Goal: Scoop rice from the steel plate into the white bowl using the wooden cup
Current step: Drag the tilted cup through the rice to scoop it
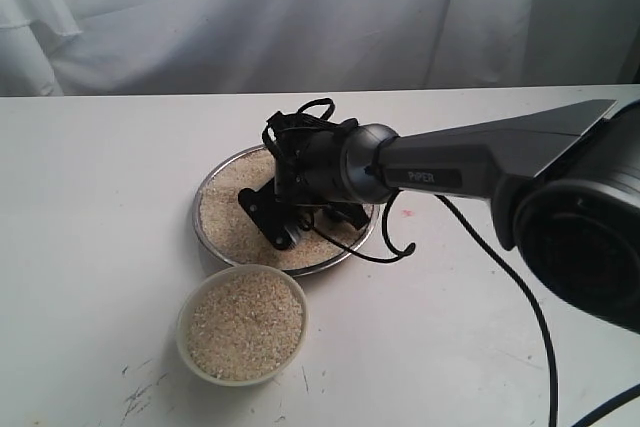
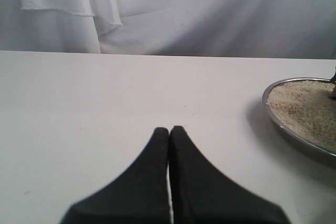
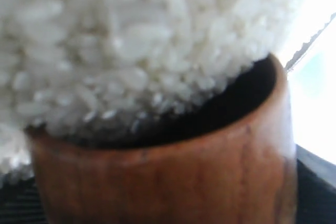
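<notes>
Two dishes sit close together on the white bench [image 1: 90, 207]: the steel plate [image 1: 199, 202], spread with rice [image 1: 228, 215], and just beside it, nearer the exterior camera, the white bowl [image 1: 181, 332], filled with grains almost to its rim. Right end effector [image 1: 300, 225] reaches down over the plate, clamped around the wooden cup [image 3: 157, 182], whose dark mouth lies against heaped rice. Left end effector [image 2: 169, 131] hovers over bare bench near the plate, fingers pressed together
</notes>
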Action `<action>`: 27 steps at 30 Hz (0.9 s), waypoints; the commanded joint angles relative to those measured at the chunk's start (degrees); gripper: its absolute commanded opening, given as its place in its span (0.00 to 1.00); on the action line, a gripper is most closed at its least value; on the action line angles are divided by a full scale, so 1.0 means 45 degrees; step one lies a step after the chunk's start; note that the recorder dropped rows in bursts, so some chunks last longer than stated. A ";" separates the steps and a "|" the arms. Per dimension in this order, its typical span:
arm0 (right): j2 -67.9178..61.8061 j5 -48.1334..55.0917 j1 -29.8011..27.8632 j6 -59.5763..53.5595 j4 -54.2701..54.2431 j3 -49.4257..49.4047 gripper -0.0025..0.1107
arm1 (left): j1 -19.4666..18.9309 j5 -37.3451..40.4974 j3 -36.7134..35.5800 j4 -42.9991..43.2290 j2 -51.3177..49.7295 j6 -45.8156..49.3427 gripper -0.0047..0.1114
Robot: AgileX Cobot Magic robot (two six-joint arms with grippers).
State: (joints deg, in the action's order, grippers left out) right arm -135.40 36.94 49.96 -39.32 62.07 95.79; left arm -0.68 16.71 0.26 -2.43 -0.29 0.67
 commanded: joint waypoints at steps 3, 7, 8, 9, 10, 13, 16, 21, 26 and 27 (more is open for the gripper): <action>-0.0088 -0.0923 -0.0133 -0.0467 -0.1833 0.0005 0.02 | 0.0020 -0.0080 -0.0057 -0.0009 0.0064 -0.0040 0.04; -0.0088 -0.1123 -0.0223 -0.1439 -0.3184 0.0005 0.02 | 0.0020 -0.0080 -0.0057 -0.0009 0.0064 -0.0040 0.04; -0.0088 -0.1185 -0.0281 -0.1596 -0.3405 0.0005 0.02 | 0.0020 -0.0080 -0.0057 -0.0009 0.0064 -0.0040 0.04; -0.0088 -0.1243 -0.0320 -0.1726 -0.3631 0.0005 0.02 | 0.0020 -0.0080 -0.0057 -0.0009 0.0064 -0.0040 0.04; -0.0088 -0.1239 -0.0344 -0.1856 -0.3884 0.0005 0.02 | 0.0020 -0.0080 -0.0057 -0.0009 0.0064 -0.0040 0.04; -0.0088 -0.1319 -0.0482 -0.2302 -0.4701 0.0005 0.02 | 0.0020 -0.0080 -0.0057 -0.0009 0.0064 -0.0040 0.04; -0.0088 -0.1456 -0.0584 -0.2597 -0.5231 0.0005 0.02 | 0.0020 -0.0080 -0.0057 -0.0009 0.0064 -0.0040 0.04; -0.0088 -0.1772 -0.0613 -0.2879 -0.5787 0.0005 0.02 | 0.0020 -0.0080 -0.0057 -0.0009 0.0064 -0.0040 0.04; -0.0110 -0.2114 -0.0613 -0.3193 -0.6506 0.0005 0.02 | 0.0020 -0.0080 -0.0057 -0.0009 0.0064 -0.0040 0.04; -0.0110 -0.2111 -0.0640 -0.3314 -0.6648 0.0005 0.02 | 0.0020 -0.0080 -0.0057 -0.0009 0.0064 -0.0040 0.04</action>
State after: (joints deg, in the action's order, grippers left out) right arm -134.45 28.48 46.92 -53.35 37.89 96.49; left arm -0.68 16.71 0.26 -2.43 -0.29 0.67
